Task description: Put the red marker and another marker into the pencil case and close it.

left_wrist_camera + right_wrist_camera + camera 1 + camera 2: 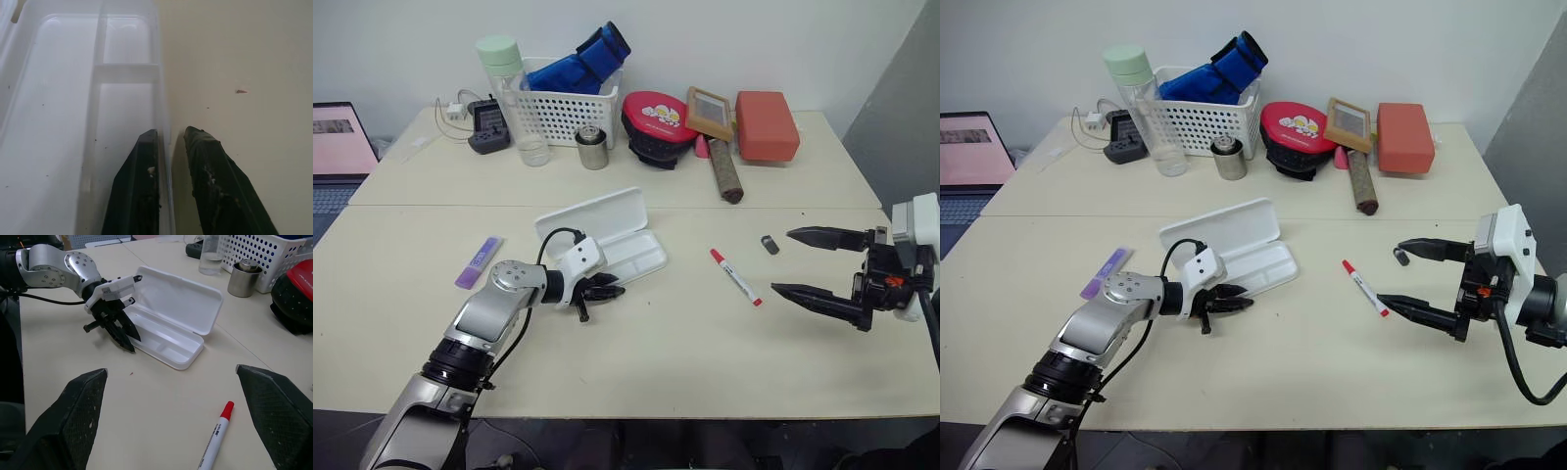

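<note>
Left wrist view: the left gripper straddles the near wall of the pencil case, one finger inside the divided tray and one on the table outside, the jaws drawn nearly together on that thin wall. This pinch probably serves to steady the case while it is loaded. The case lies open, its lid standing open at an angle, and the tray is empty. The red marker lies on the table between the case and the right gripper, touching neither. The right gripper hovers above the table with its jaws spread wide and empty, aimed toward the marker, probably ready to pick it up. The purple highlighter lies on the table beyond the left arm, apart from the case.
</note>
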Controlling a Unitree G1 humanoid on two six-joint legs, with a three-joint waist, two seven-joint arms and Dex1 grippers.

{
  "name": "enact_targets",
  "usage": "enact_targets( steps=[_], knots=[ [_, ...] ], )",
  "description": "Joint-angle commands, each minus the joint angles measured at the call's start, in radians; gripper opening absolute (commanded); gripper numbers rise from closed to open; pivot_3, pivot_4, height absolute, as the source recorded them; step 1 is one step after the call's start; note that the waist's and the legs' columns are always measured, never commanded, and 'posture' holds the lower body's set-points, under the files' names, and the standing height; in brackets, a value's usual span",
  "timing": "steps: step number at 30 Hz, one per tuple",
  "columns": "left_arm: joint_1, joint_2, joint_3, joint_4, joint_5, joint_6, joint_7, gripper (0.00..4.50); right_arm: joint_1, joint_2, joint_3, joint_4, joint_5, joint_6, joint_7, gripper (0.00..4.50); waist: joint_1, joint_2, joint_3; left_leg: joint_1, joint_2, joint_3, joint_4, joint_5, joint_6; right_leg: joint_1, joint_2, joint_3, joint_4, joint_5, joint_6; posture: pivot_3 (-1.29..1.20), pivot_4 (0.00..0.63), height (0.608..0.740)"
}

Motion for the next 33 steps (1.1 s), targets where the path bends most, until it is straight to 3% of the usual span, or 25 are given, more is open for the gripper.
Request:
enact_targets(
  steps=[1,3,12,22,33],
  knots=[
    [-0.003,0.007,0.003,-0.017,0.010,-0.005,-0.022,0.29,-0.002,-0.006,-0.033,-0.025,0.018,-0.005,-0.006,4.50,0.000,0.000,0.000,0.000,0.000,0.000,0.000,0.000,0.000,0.000,0.000,0.000,0.000,0.000,0.000,0.00,0.150,0.740],
    [-0.004,0.007,0.006,-0.019,0.010,-0.004,-0.023,0.06,0.001,-0.007,-0.037,-0.028,0.021,-0.005,-0.006,4.50,0.000,0.000,0.000,0.000,0.000,0.000,0.000,0.000,0.000,0.000,0.000,0.000,0.000,0.000,0.000,0.00,0.150,0.740],
    [0.009,0.028,-0.018,-0.067,0.008,-0.044,-0.105,0.06,0.024,-0.020,-0.091,-0.039,0.052,0.011,0.005,4.50,0.000,0.000,0.000,0.000,0.000,0.000,0.000,0.000,0.000,0.000,0.000,0.000,0.000,0.000,0.000,0.00,0.150,0.740],
    [0.079,0.080,-0.089,-0.242,0.007,-0.035,-0.219,0.06,0.116,-0.025,-0.160,-0.101,0.079,0.038,0.020,4.50,0.000,0.000,0.000,0.000,0.000,0.000,0.000,0.000,0.000,0.000,0.000,0.000,0.000,0.000,0.000,0.00,0.150,0.740],
    [0.201,0.122,-0.079,-0.384,-0.008,0.031,-0.200,0.06,0.175,-0.019,-0.187,-0.134,0.087,0.040,0.016,4.50,0.000,0.000,0.000,0.001,0.000,0.000,0.000,0.000,0.000,0.001,0.000,0.000,0.001,0.000,0.000,0.00,0.150,0.740]
  ],
)
